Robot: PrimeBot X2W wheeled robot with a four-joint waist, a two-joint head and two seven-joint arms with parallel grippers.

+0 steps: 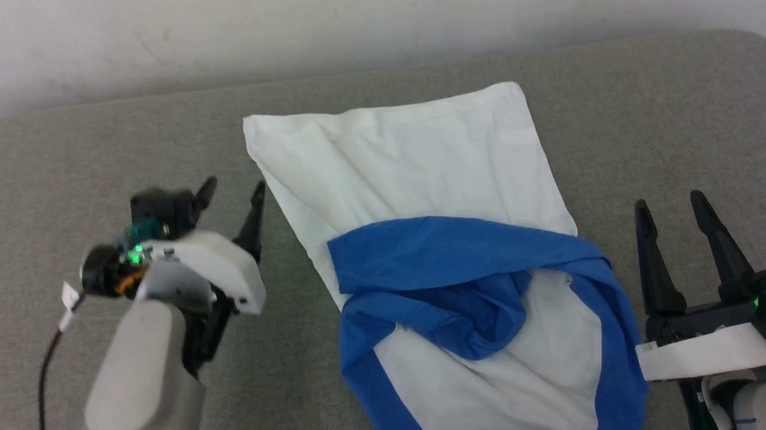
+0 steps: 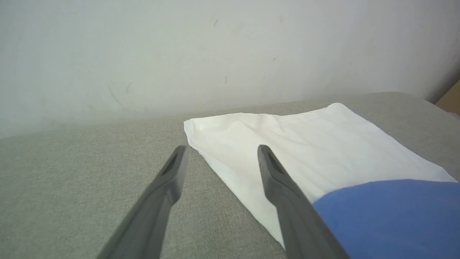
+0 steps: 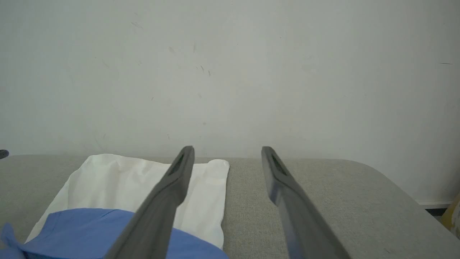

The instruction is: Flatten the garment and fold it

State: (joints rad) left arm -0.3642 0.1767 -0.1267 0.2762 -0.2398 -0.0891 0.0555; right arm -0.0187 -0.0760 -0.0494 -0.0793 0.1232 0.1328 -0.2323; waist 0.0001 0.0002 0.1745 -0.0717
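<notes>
- garment: lying at the middle of the grey pad, between the two grippers; white body spreading toward 12 o'clock, blue sleeves crossing in a bunch over the near half
- long axis: running from about 11 o'clock to 5 o'clock in the head view; straight hem pointing away toward the wall, so the collar end is probably facing the robot
- left gripper: hovering at the garment's 9 o'clock, just beside its left edge; fingers standing wide apart, gripping nothing
- right gripper: waiting at 4 o'clock, near the blue edge; fingers likewise spread, carrying nothing
- step in hand, as judged: sleeves are looking already turned in, though untidily; the arms are positioning for the next fold
- next move, as judged: calling for smoothing the bunched blue cloth; then pinching two corners of one end together and carrying them along the long axis
</notes>
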